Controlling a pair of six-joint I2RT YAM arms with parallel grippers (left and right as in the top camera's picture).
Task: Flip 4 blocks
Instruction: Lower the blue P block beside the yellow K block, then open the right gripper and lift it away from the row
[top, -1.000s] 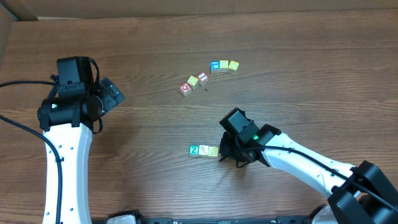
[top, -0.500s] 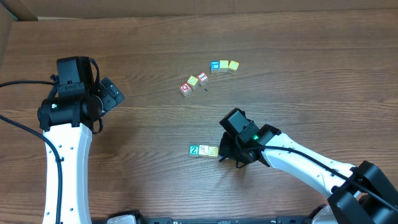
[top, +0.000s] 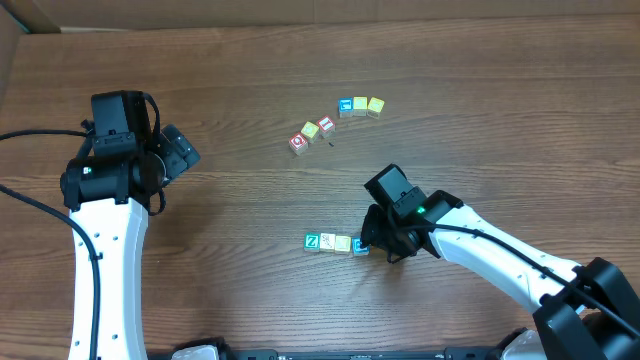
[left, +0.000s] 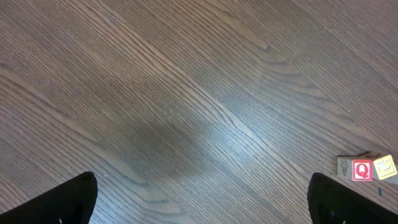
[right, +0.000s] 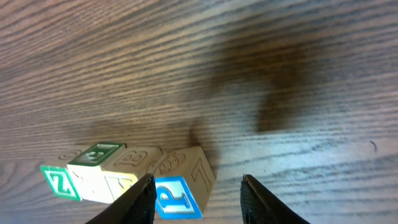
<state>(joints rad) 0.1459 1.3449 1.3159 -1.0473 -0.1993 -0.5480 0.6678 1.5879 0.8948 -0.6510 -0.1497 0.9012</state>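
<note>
**Op 1:** Right arm (top: 480, 255) has shifted slightly to the side since a second ago. A teal-blue block (top: 361, 245) now shows at the end of the row, where the arm covered it before.

**Op 2:** And the right claw (right: 198, 186)?

**Op 1:** I see it opened up. Its fingers stand apart with the blue P face low between them on the bench (top: 250, 60), and the right finger is clear of it. I read that as a release.

**Op 2:** Left side?

**Op 1:** My left claw (left: 202, 205) is spread wide over bare wood and holds nothing.

**Op 2:** The row itself?

**Op 1:** Green Z block (top: 312, 241), cream block (top: 328, 242), yellow block (top: 343, 243), then the blue one, side by side in a line. I'd judge that's the fourth placed, so we're about done.
</note>
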